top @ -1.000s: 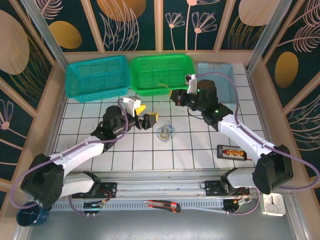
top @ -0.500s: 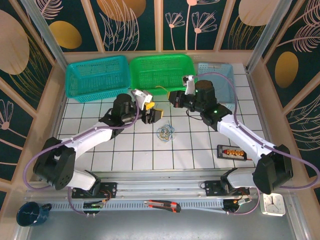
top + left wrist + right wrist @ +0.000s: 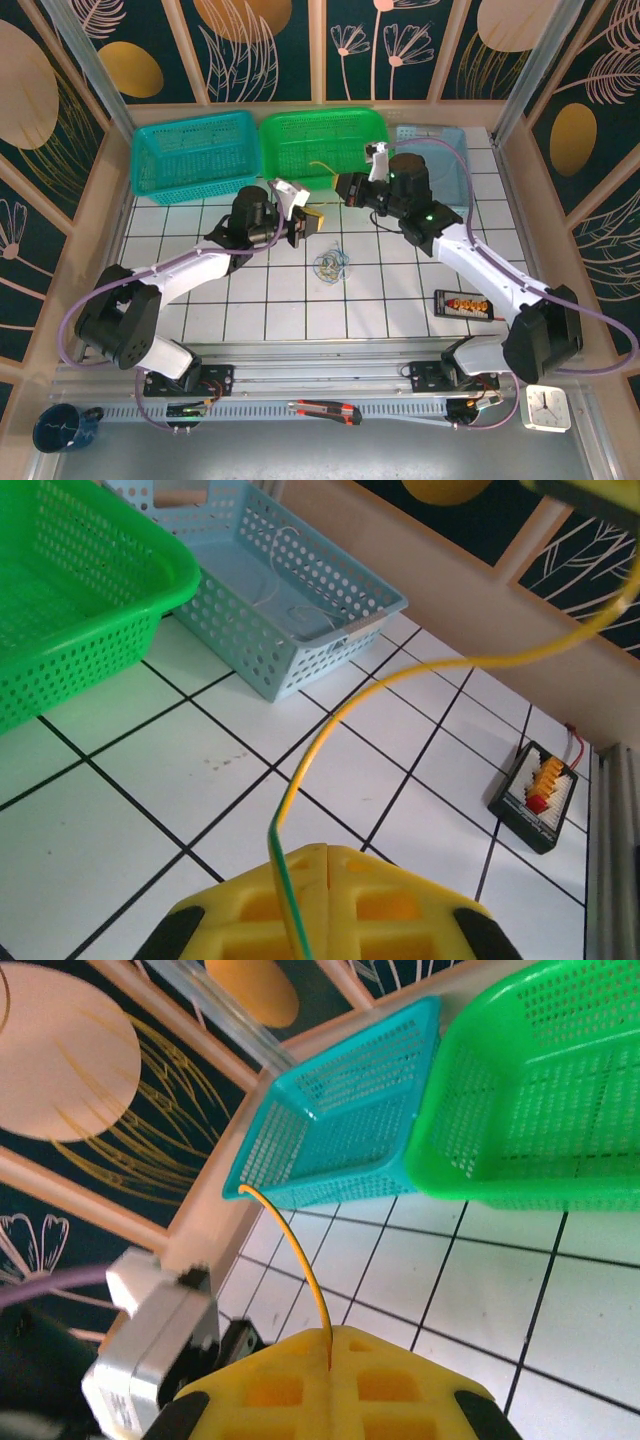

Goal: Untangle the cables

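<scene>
Cables: small bunch of thin white, yellow and blue loops, lying on the tiled table between the two arms, near the left gripper on its base-ward side. Neither gripper touches the bunch. One yellow wire is up off the table. Left wrist view: fingers closed together, the wire running across the outside of the left finger and bowing up and away to the right. Right wrist view: right gripper clamped on a yellow wire, a short free tail curving toward the teal basket. Probably one wire spanning both, but cannot confirm. Handling, by judgement: near weightless, springy enough to hold a bow, easily kinked, and thin and smooth, so it may slip between the pads. The bunch has no weight to anchor it, so a pull would likely drag the lot. Best hold is a free end or outer loop, not the knotted middle.
</scene>
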`<act>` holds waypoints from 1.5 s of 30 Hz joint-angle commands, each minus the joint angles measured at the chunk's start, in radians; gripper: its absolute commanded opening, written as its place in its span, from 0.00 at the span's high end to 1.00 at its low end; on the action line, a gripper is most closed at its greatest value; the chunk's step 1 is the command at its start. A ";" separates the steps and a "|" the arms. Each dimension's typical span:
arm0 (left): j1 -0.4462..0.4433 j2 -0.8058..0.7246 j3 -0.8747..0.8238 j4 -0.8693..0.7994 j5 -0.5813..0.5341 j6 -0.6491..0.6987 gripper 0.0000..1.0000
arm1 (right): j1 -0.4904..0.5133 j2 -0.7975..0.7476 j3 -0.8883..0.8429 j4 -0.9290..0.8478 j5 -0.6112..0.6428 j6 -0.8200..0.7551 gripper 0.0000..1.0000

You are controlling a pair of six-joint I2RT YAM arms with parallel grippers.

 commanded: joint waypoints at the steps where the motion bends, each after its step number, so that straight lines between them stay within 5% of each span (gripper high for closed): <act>1: 0.006 -0.019 -0.065 0.106 0.044 -0.070 1.00 | -0.005 0.028 0.031 0.130 0.081 0.065 1.00; 11: 0.006 -0.039 -0.178 0.320 0.097 -0.241 1.00 | -0.030 0.164 -0.064 0.597 0.250 0.296 1.00; 18: 0.005 -0.042 -0.186 0.337 0.082 -0.246 1.00 | -0.032 0.269 -0.012 0.705 0.262 0.318 1.00; 25: 0.006 -0.082 -0.207 0.339 -0.045 -0.248 0.38 | -0.060 0.388 0.104 0.692 0.227 0.308 1.00; 32: 0.006 -0.172 -0.286 0.343 -0.178 -0.264 0.02 | -0.122 0.530 0.234 0.670 0.240 0.301 1.00; 44: 0.006 -0.329 -0.375 0.336 -0.481 -0.370 0.01 | -0.159 0.818 0.511 0.489 0.249 0.244 1.00; 45: 0.007 -0.327 -0.367 0.320 -0.488 -0.373 0.01 | -0.159 0.838 0.534 0.467 0.245 0.239 0.94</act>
